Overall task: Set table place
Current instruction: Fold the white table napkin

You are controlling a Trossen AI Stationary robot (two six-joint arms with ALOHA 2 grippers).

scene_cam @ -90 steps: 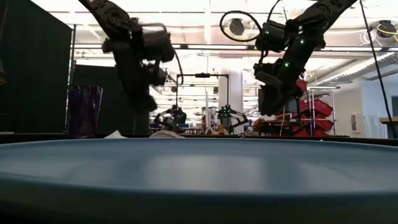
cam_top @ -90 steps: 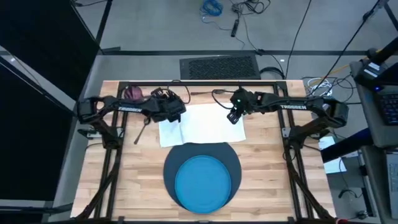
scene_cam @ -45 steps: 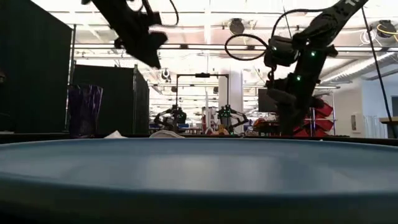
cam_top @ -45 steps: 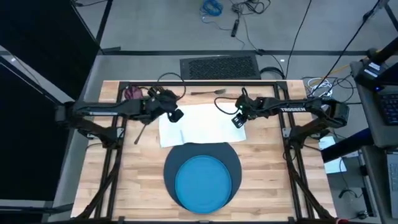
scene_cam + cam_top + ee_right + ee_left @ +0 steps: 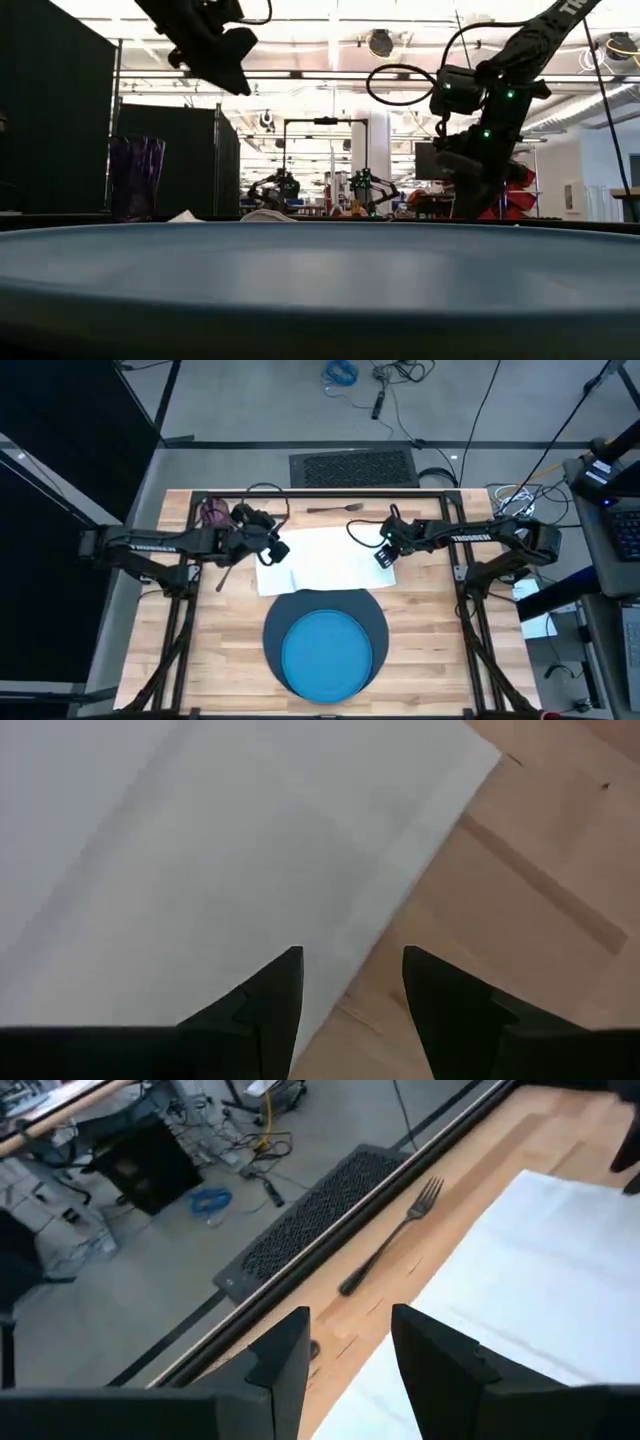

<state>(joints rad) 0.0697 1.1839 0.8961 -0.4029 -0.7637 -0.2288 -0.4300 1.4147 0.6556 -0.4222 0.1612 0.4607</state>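
A white napkin (image 5: 325,560) lies spread flat on the table (image 5: 430,650), just beyond the dark blue mat (image 5: 372,615), which carries the blue plate (image 5: 325,653). A fork (image 5: 335,509) lies near the far edge, and the purple cup (image 5: 212,512) stands at the far left. My left gripper (image 5: 278,550) hovers open, high above the napkin's left edge, with nothing between its fingers (image 5: 290,1350). My right gripper (image 5: 350,990) stands open and low over the napkin's right edge (image 5: 400,900). My right gripper points down with one finger (image 5: 275,985) over the napkin's right edge and the other over bare wood. Whether the fingertips touch the napkin, I cannot tell, because the plate's rim hides them in the low view.
A slim utensil (image 5: 228,572) lies on the wood left of the napkin, under my left arm. The black frame rails (image 5: 180,620) run along the table's sides. Bare wood shows on both sides of the mat.
My left gripper has risen well above the table and drawn slightly toward the left edge. My right gripper has come down toward the napkin's right edge. The napkin, fork and plate have stayed where they were.
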